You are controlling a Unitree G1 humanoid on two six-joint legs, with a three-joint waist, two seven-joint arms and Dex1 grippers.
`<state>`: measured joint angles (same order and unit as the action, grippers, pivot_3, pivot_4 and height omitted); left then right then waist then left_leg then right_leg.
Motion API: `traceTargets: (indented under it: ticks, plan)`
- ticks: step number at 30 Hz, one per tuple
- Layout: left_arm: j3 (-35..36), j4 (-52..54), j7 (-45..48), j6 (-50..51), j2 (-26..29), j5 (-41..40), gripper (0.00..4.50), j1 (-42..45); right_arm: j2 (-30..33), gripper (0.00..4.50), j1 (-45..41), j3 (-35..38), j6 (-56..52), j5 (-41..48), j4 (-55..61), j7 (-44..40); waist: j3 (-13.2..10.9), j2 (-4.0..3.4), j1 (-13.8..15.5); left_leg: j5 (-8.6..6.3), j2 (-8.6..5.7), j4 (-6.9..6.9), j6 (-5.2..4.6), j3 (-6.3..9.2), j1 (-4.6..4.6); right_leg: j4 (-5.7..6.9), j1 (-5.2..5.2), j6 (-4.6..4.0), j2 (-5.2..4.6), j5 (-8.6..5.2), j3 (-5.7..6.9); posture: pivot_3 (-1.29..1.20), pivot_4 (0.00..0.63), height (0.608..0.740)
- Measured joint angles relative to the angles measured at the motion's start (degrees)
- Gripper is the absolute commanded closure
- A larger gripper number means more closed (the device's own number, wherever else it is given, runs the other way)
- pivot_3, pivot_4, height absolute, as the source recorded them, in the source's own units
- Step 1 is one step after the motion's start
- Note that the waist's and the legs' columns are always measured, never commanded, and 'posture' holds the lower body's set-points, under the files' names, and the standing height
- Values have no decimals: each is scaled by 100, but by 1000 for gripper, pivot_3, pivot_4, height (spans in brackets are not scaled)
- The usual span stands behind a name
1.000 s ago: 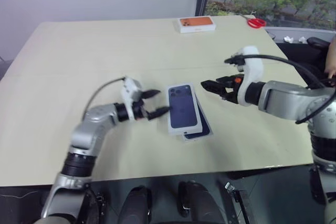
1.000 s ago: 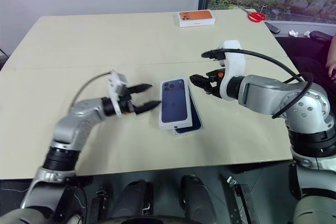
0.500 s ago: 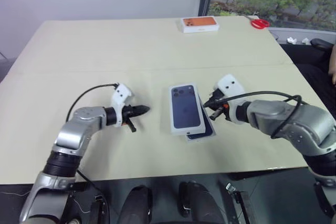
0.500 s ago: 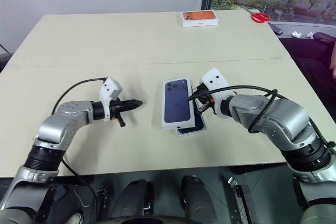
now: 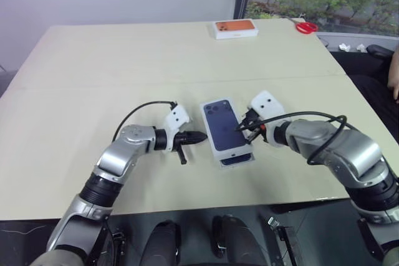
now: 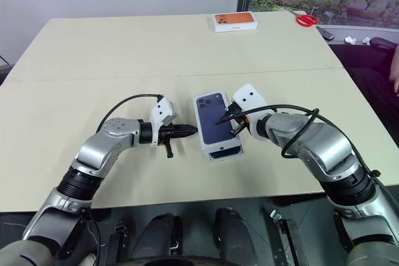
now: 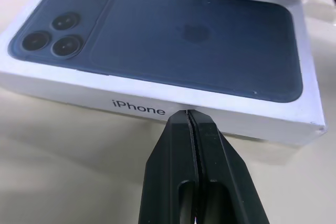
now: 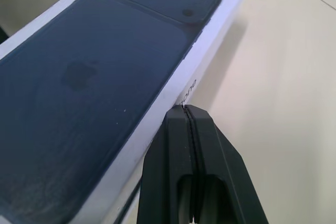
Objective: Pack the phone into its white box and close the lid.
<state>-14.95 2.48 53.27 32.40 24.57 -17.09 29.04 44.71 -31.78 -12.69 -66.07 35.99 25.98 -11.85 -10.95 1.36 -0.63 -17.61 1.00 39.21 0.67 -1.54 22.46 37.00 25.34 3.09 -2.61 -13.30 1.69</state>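
Cardboard lid [image 5: 225, 133] is light and slides easily; you push its long sides at 3 and 9 o'clock. Left gripper [image 5: 198, 136] and right gripper [image 5: 248, 130] are both clenched, empty.

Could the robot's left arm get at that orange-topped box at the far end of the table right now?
Probably not. Nothing blocks the way, but the orange-topped box sits at the table's far edge, while the left gripper is beside the lid near the robot.

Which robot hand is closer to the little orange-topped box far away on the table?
Right. The right gripper sits at the phone-printed white lid's right edge, on the same side as the orange-topped box. The left gripper, fingers shut, is at the lid's left edge, slightly farther.
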Motion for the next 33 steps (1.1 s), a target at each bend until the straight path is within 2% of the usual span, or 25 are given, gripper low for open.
traceTargets:
  ticks: [17, 29, 33]
  plan:
    - [10, 582, 268, 470, 16, -341, 4455, -140, 126, 4500, 441, 264, -453, -315, 549, -703, 0, 0, -3, 0, -1, 1, 0, 2, -2, 2, -1, 0, 2, 0, 0, 0, 150, 740]
    - [-151, 652, 296, 429, 42, -300, 4455, -139, 55, 4500, 547, 230, -556, -383, 819, -985, 0, 0, 4, 1, -4, 4, 0, 4, -3, 2, -5, 0, 1, 0, 1, 0, 150, 740]
    - [-228, 528, 308, 296, 233, -133, 4455, -173, 55, 4500, 554, 200, -604, -386, 945, -1062, 0, 0, -2, 1, -3, 4, 0, 4, -6, 6, -5, 0, 4, 0, 1, 0, 150, 740]
